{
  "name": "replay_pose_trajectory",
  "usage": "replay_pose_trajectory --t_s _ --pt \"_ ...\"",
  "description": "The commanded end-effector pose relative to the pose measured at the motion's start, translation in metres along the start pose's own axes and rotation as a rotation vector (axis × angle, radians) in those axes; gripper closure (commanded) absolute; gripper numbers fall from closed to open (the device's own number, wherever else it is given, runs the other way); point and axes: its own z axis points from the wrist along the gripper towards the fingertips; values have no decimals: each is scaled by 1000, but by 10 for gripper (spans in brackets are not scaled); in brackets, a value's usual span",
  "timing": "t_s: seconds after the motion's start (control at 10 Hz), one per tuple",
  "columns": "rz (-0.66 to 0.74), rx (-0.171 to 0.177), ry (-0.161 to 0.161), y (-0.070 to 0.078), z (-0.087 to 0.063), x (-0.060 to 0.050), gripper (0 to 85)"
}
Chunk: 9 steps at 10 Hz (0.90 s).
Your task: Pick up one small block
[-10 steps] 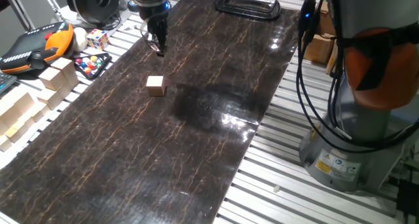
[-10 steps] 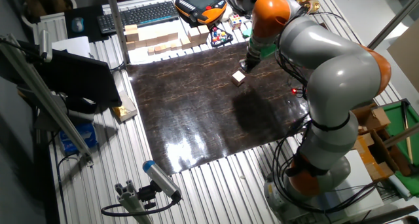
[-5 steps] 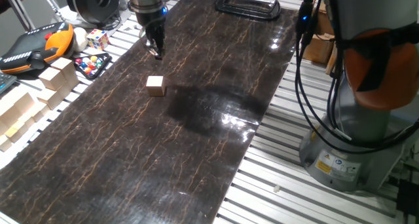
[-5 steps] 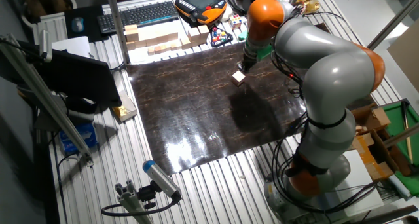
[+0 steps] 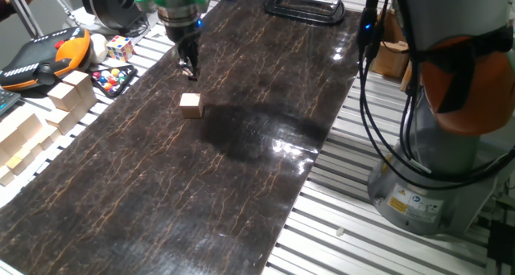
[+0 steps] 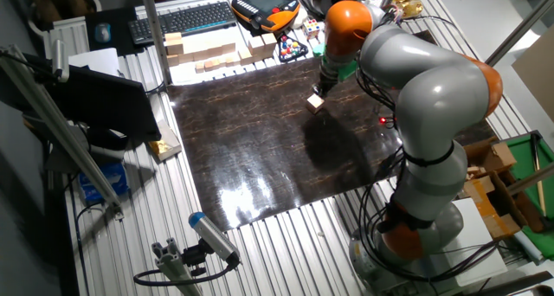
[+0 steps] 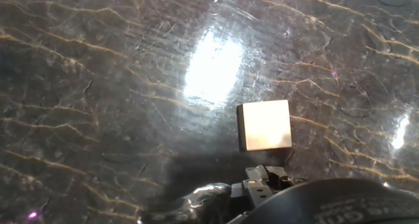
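Hovering above the dark marbled counter (image 5: 241,170), the gripper (image 5: 187,63) hangs near the small block (image 5: 191,104) but not over it, with a clear gap between the fingertips and the cube's top. That block sits alone on the dark sheet, near its edge on the side where the larger pale wooden blocks (image 5: 68,92) and the multicoloured puzzle cube (image 5: 120,47) lie off the sheet. From the first fixed camera the cube lies toward the camera from the fingers, a little lower in the picture and almost in line with them; from the other fixed camera the fingers come close to the cube (image 6: 316,102), nearly overlapping it, so the true offset is hard to judge from that side. The hand view settles the direction: the block (image 7: 264,124) shows right of centre, with its near edge just ahead of the dark hardware at the bottom of that picture, so the coming move looks to me like a short sideways shift and then a descent. Being a cube, it has no long axis to favour. Whether the jaws stand apart or together I cannot tell: the fingers are small and dark in both fixed views, and the hand view shows no fingertips clearly.
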Motion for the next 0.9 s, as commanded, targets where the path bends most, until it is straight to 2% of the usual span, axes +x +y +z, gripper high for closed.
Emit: replay_pose_trajectory --t_s 0.0,0.2,0.6,0.7,0.8 --pt "0 3 -2 0 3 -1 843" --pt "-1 27 2 0 9 -3 843" --pt "0 10 -3 -6 36 -5 843" --pt "7 -9 -5 -6 41 -5 843" --pt "2 -6 -1 -7 43 -5 843"
